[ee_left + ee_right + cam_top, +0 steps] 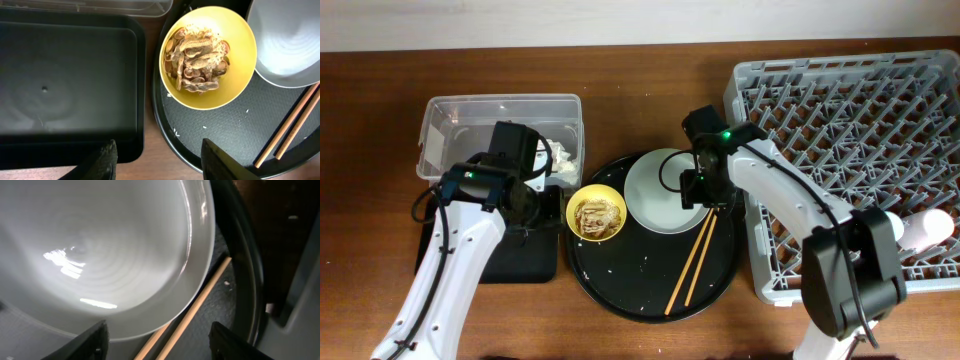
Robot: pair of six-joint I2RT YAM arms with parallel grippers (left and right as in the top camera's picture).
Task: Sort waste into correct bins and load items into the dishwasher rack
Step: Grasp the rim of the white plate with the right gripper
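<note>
Both grippers hovering open over the two trays, right one lining up on the plate rim

Overhead: the right gripper (705, 192) is hanging at the right edge of the plate (660, 190), just far of the chopsticks (692, 262), with the dishwasher rack (850, 120) to its right; the left gripper (534, 205) is sitting between the black tray (520, 258) and the yellow bowl (597, 213). Left wrist: its jaws are standing apart and empty, with the bowl of food scraps (197, 60) ahead and to the right, so it probably needs shifting right before pinching the rim. Right wrist: the jaws are spread and holding nothing, straddling the plate rim and the chopsticks; it should likely be closing on the rim alone, keeping the sticks out.
</note>
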